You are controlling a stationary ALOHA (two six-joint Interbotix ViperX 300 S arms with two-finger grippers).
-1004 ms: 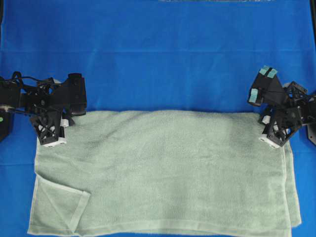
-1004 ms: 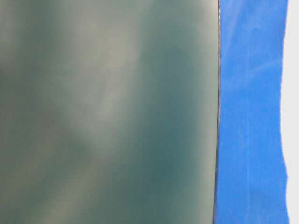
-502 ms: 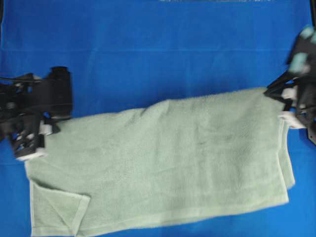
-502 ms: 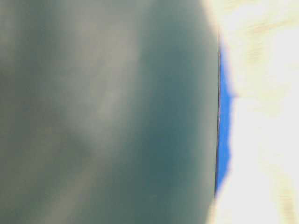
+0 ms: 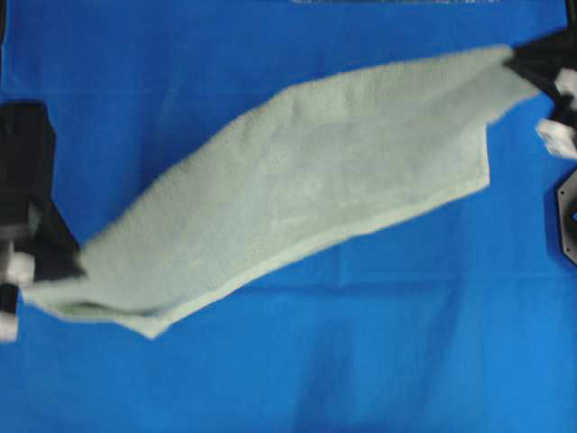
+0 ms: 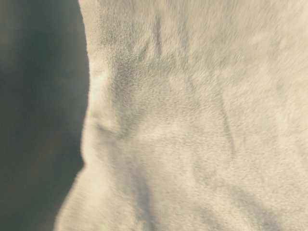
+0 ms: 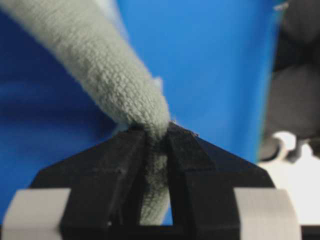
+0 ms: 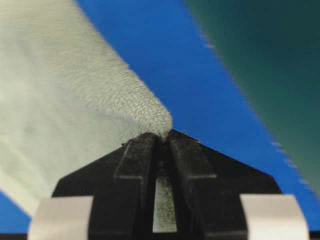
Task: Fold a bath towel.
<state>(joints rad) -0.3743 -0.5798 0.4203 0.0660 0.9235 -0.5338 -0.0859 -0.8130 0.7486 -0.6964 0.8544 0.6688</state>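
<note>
Holding the bath towel point(image 5: 297, 198) stretched above the table's blue cloth point(image 5: 361, 361), left pincer point(image 7: 156, 137) and right pincer point(image 8: 161, 134) each pinch a corner; level both ends before laying the fold.

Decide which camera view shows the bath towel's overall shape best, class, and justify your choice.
The overhead view: the whole bath towel shows, stretched diagonally between the left gripper and right gripper. Each wrist view shows only a pinched corner; the table-level view shows just close-up terry.
</note>
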